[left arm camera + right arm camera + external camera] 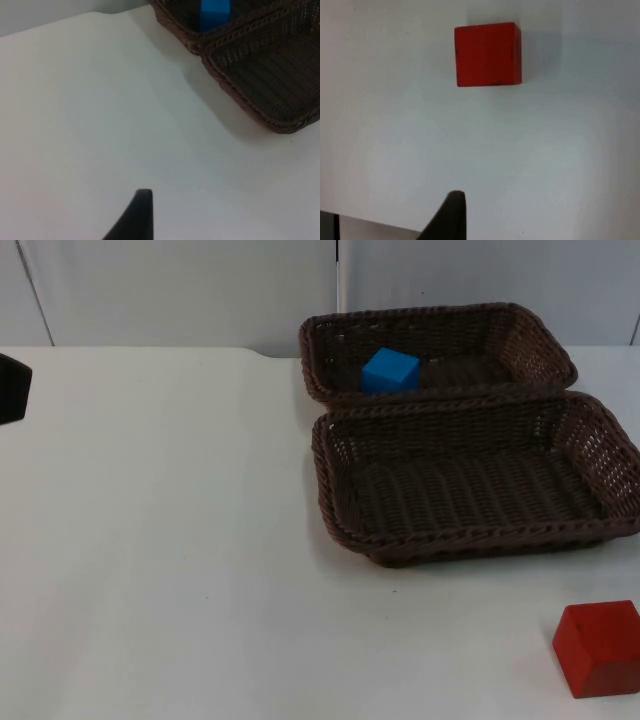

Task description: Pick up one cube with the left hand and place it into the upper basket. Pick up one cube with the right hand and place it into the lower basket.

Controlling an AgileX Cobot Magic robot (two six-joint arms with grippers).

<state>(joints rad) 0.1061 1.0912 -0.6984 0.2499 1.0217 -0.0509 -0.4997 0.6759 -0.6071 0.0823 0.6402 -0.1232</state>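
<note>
The red cube [598, 648] is cut by the right edge of the top view, so its far side cannot be seen. The lower basket [470, 535] also runs off that right edge at its outer rim. A black piece of the left arm [12, 388] juts in at the left edge, the rest cut away. In the left wrist view the blue cube [215, 14] is cut off above and partly hidden behind the upper basket [175, 22] rim, and one black fingertip [137, 215] of the left gripper shows, its partner out of sight, so its opening cannot be told. The right wrist view likewise gives a single fingertip [449, 215] of the right gripper.
</note>
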